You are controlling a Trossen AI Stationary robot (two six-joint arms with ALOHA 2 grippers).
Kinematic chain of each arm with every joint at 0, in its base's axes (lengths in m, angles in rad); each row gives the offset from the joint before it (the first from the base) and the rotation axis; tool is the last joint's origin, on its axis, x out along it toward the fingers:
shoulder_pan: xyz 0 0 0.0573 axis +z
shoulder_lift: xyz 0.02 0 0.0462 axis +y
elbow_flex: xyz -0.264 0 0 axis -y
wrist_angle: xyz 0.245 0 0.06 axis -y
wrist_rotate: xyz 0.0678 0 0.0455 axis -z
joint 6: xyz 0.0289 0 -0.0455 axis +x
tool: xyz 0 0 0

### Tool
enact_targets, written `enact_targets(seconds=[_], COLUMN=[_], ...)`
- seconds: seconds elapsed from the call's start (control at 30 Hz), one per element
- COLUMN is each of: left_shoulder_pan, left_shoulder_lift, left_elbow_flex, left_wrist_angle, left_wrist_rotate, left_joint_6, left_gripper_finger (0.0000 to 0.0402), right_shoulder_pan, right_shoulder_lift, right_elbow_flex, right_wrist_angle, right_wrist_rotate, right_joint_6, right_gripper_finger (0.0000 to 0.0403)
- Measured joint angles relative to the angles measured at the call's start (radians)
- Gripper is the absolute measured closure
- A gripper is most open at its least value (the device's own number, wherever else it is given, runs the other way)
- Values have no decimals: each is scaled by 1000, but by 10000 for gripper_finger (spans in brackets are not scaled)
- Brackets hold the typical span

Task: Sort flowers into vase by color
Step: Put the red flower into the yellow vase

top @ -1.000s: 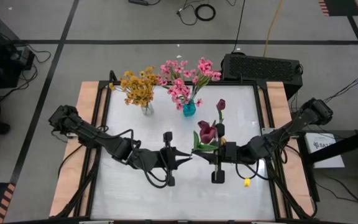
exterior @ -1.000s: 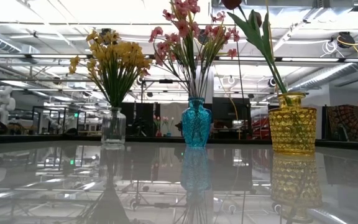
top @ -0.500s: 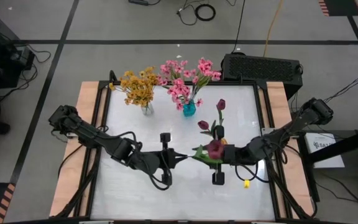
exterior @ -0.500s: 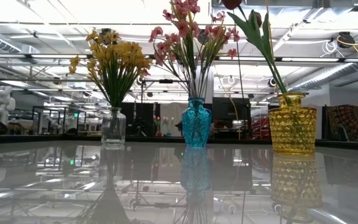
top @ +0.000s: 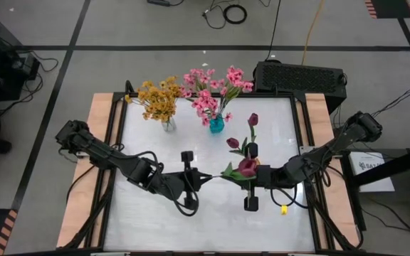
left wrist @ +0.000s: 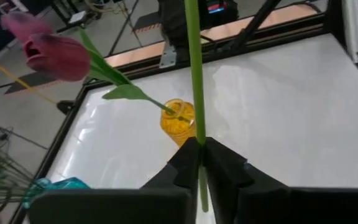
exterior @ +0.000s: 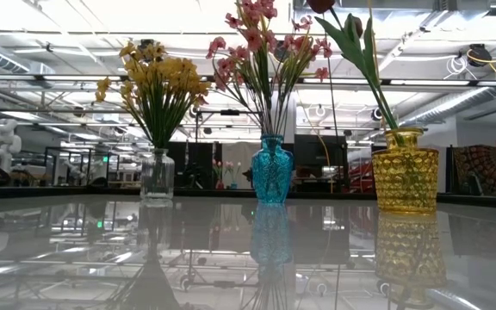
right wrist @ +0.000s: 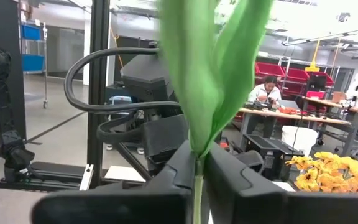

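Note:
Above the table's middle, a dark magenta tulip (top: 246, 168) with green leaves (top: 228, 171) hangs between my two grippers. My left gripper (top: 211, 178) is shut on its green stem (left wrist: 194, 74), coming from the table's left. My right gripper (top: 242, 178) is shut on the same flower, coming from the right. Just beyond stands a yellow vase (top: 251, 151) with two more tulips (top: 253, 119). At the far edge, a clear vase (exterior: 158, 176) holds yellow flowers (top: 159, 99) and a blue vase (top: 216, 125) holds pink flowers (top: 212, 89). My left gripper pinches the tulip's bare stem (left wrist: 196, 127) between its two fingers (left wrist: 225, 165), slanting a little downward from the table's left. The stem runs on past the fingertips toward my right gripper, clear of the table. My right gripper pinches the stem just below the base of the leaves (right wrist: 198, 167) between its two fingers (right wrist: 229, 171), about level, from the table's right. The leaves (right wrist: 210, 74) rise past the fingertips. The flower is lifted clear of the table.
A small yellow thing (top: 283, 209) is fixed to my right arm's cable. The white tabletop (top: 155, 220) has wooden strips along its left and right sides. A black box (top: 301, 75) stands beyond the far right corner.
The held tulip has turned about. Its bud has swung from beside the yellow vase toward the near edge and now sits over my right gripper. The leaves have stayed between the two grippers. My left gripper has tipped a little downward.

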Motion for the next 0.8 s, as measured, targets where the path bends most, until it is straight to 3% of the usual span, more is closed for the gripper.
enact_targets(seconds=[0.17, 0.53, 0.8], left_shoulder_pan=[0, -46, -74], left_shoulder_lift=[0, -20, -53], left_elbow_flex=[0, 0, 0], left_wrist_angle=[2, -44, -84], left_wrist_rotate=[-38, -44, -48], left_joint_6=[-26, -65, -101], left_gripper_finger=[321, 171, 155], right_shoulder_pan=[0, 84, 212], right_shoulder_lift=[0, -140, -331], right_elbow_flex=[0, 0, 2], right_wrist_angle=[-24, -219, -610], right_wrist_rotate=[13, 215, 472], right_joint_6=[21, 83, 307], right_gripper_finger=[390, 400, 400])
